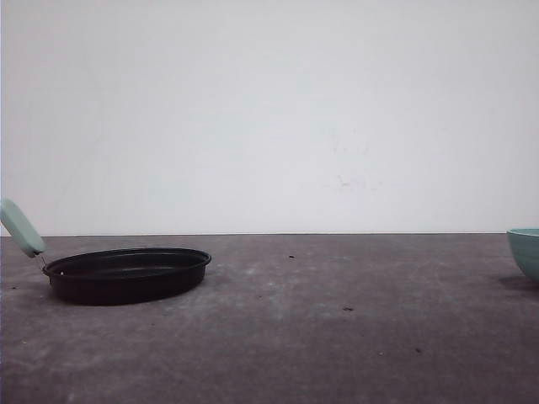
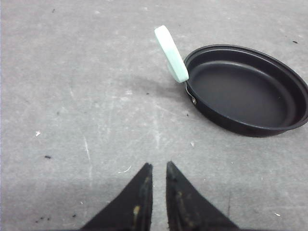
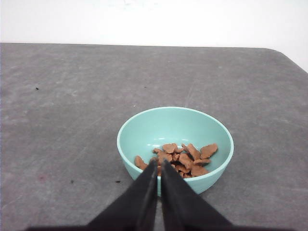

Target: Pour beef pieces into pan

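On the left of the grey worktop (image 1: 278, 337) sits the pan (image 1: 126, 273), black and shallow, its mint handle (image 1: 21, 227) rising at a slant off the far-left side; nothing lies inside it. In the left wrist view the left claw (image 2: 158, 166) hangs above bare worktop, near the pan but apart from it, its two dark fingers drawn to a narrow slit with nothing between them. A few dark specks dot the middle of the worktop. At the far right edge of the front view stands the bowl (image 1: 526, 250), teal, cut off by the frame. The right wrist view shows the beef (image 3: 180, 159), a small heap of orange-brown chunks lying in the bowl's bottom. The right claw (image 3: 159, 162) is poised over the bowl's near rim, fingers nearly together and gripping nothing; whether the tips touch the rim is hard to tell.
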